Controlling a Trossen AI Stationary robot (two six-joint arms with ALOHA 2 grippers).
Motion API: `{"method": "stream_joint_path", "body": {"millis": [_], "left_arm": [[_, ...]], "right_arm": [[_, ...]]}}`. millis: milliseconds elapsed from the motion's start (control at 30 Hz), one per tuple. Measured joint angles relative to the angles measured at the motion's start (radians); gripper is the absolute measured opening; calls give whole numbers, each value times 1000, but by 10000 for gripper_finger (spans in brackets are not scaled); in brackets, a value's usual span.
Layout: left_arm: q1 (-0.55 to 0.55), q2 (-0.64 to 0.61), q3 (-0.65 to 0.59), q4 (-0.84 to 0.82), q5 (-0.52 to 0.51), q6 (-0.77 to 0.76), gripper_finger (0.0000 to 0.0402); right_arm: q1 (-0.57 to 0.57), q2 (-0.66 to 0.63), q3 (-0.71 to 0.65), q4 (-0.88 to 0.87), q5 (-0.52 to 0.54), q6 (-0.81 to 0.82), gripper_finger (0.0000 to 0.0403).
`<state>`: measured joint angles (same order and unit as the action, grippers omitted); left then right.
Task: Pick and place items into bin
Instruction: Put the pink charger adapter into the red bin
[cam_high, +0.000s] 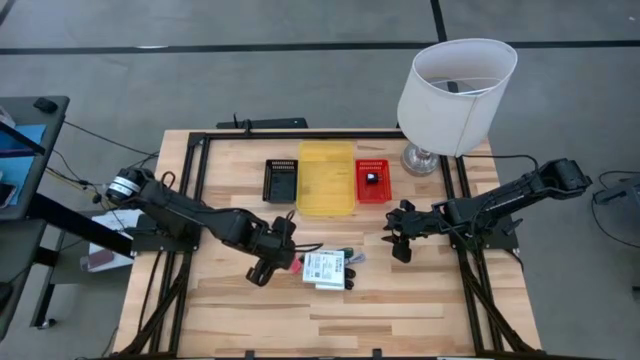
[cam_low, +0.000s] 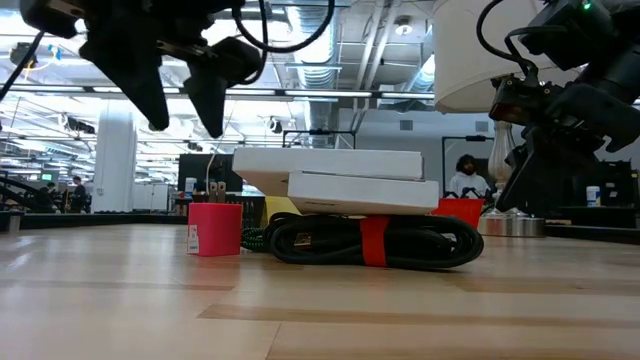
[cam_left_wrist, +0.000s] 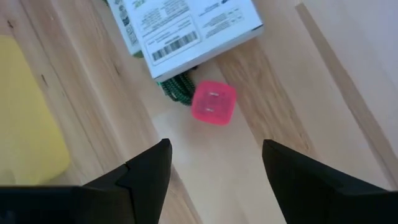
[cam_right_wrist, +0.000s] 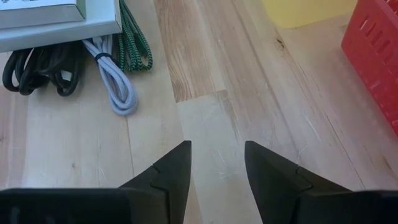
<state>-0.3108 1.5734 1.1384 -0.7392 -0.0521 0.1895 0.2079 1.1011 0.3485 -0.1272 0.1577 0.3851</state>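
Note:
A small pink-red cube (cam_left_wrist: 213, 103) with two metal prongs stands on the table beside two stacked white labelled packs (cam_high: 325, 268). The packs lie on a coiled black cable (cam_low: 370, 240) with a red tie, next to a green-and-black cord (cam_left_wrist: 177, 91) and a white cable (cam_right_wrist: 115, 82). My left gripper (cam_left_wrist: 214, 163) hangs open above the table, just short of the cube, touching nothing. My right gripper (cam_right_wrist: 217, 157) stands open over bare wood to the right of the pile. A tiny black cube (cam_high: 371, 178) sits in the red bin (cam_high: 372, 192).
Three bins stand in a row at the far middle: black (cam_high: 281, 180), yellow (cam_high: 326, 180) and red. A white-shaded lamp (cam_high: 455, 90) stands at the far right corner. Bare wood lies toward the near edge (cam_high: 330, 320). People show in the room behind.

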Motion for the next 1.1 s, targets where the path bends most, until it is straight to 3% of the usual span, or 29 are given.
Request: {"method": "stream_joint_path", "body": {"millis": [400,833,1100], "left_arm": [[52,50,-1,40,126,38,245],[79,67,-1,61,133,95,245],[107,117,25,50,201,136,245]], "right_arm": [[0,0,0,-33,-2,0,144],[0,0,0,-46,-1,0,142],[0,0,0,-55,0,0,145]]}}
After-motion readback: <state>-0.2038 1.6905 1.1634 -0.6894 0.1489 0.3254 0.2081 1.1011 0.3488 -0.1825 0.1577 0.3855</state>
